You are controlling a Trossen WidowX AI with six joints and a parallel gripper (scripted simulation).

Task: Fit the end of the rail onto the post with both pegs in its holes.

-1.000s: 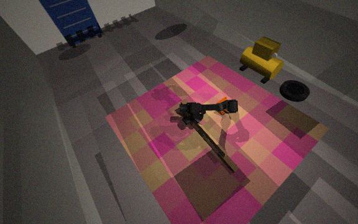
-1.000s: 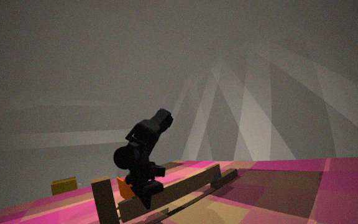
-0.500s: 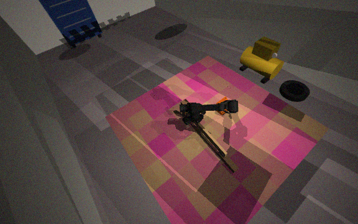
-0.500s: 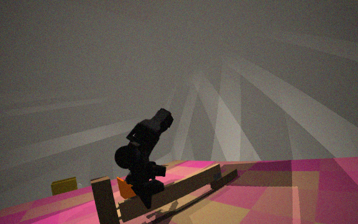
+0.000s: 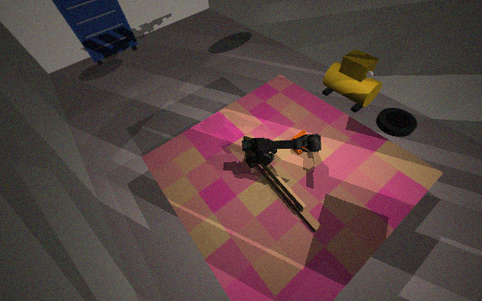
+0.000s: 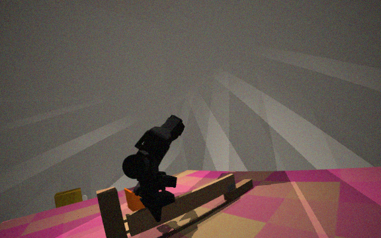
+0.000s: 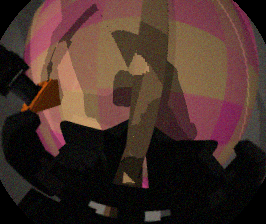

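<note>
The wooden rail (image 5: 283, 189) (image 6: 204, 196) (image 7: 146, 100) runs from near the post to the low footboard block (image 5: 311, 221) (image 6: 242, 190). Its far end is at the dark bracket (image 6: 231, 187). In the exterior view its near end is off the table, facing the upright post (image 6: 112, 213). A narrow gap stays between them, and the two pegs show across it. How deep the pegs sit in the holes is hidden. My gripper (image 6: 158, 211) (image 7: 137, 123) is shut on the rail near its post end. The arm hides the post in the top view.
The black arm (image 5: 284, 145) (image 6: 155, 145) stands beside the rail, with an orange part (image 5: 299, 137) (image 6: 133, 200) (image 7: 48, 97) near its base. The checkered pink and tan surface (image 5: 217, 194) carries everything. A yellow tank (image 5: 350, 85) and a black tyre (image 5: 397, 122) lie beyond its edge.
</note>
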